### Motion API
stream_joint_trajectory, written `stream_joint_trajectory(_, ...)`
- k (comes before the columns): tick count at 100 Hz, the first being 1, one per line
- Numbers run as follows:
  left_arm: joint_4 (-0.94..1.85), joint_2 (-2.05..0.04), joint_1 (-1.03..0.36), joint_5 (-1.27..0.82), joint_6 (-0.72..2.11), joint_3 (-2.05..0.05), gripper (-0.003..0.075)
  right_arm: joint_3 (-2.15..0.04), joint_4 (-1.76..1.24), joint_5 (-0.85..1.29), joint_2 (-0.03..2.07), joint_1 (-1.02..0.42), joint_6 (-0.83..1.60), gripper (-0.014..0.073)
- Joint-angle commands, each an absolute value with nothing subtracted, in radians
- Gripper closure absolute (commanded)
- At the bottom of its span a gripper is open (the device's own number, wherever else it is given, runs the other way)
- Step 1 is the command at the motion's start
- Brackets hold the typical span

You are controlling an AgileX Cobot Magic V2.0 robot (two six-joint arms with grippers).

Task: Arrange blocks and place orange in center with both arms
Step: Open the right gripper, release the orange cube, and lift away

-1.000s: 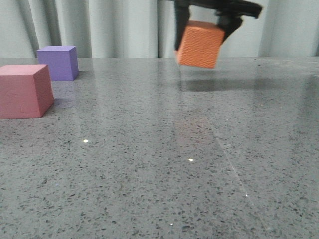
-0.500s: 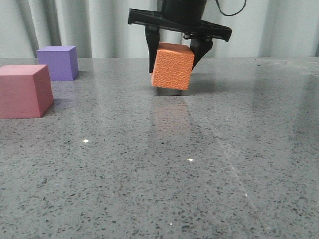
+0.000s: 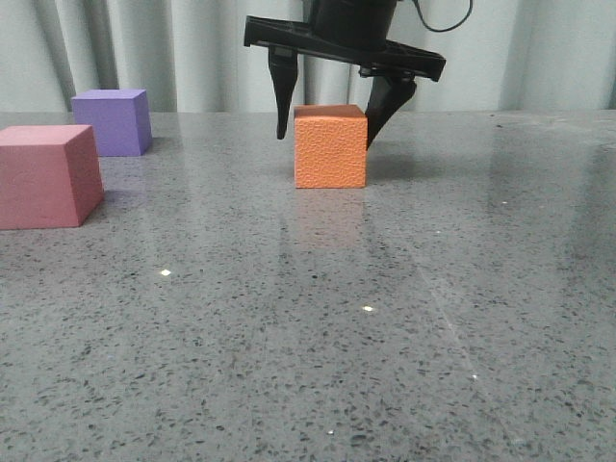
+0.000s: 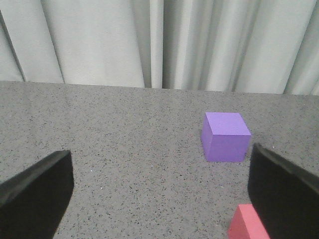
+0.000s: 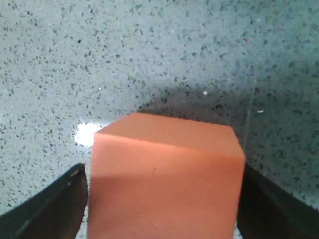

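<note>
I read the grey speckled stone surface (image 3: 404, 318) running wide across the front view, with pale pleated curtains (image 3: 164, 53) hanging behind its far edge. The right black end effector (image 3: 327, 120) hangs over the middle of the surface, its two fingers spread apart, one on each side of the bright orange pebbled foam cube (image 3: 330, 146); in the front view I see a gap only between the left fingertip and the cube's side. That orange cube sits flat and upright on the surface, roughly central. In the right wrist view the same cube (image 5: 164, 179) fills the space between the dark fingers (image 5: 47, 209), and whether they touch it there I cannot tell. The pink-red matte foam cube (image 3: 48, 176) rests at the left edge of the front view, nearest the camera. The purple matte foam cube (image 3: 114, 121) stands just behind it, farther back, apart from it. In the left wrist view the left end effector (image 4: 159, 194) has its fingers wide apart and holds nothing, with the purple cube (image 4: 226, 136) ahead and a corner of the pink-red cube (image 4: 246, 224) by one finger.
</note>
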State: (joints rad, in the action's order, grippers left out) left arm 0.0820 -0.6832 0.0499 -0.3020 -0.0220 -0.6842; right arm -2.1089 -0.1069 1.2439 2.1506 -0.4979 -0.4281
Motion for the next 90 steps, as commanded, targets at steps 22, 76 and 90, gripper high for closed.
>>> stream_joint_trajectory(22,0.093,-0.688,0.049,-0.222,-0.022,-0.72,0.0041,-2.143,-0.101,1.327,2.015,-0.494,-0.43,0.0013)
stream_joint_trajectory(76,0.093,-0.688,0.049,-0.226,-0.022,-0.72,0.0041,-2.116,-0.066,1.328,1.829,-0.495,-0.429,0.0013)
stream_joint_trajectory(90,0.093,-0.688,0.049,-0.226,-0.022,-0.72,0.0041,-2.007,-0.065,1.327,1.765,-0.504,-0.393,0.0013)
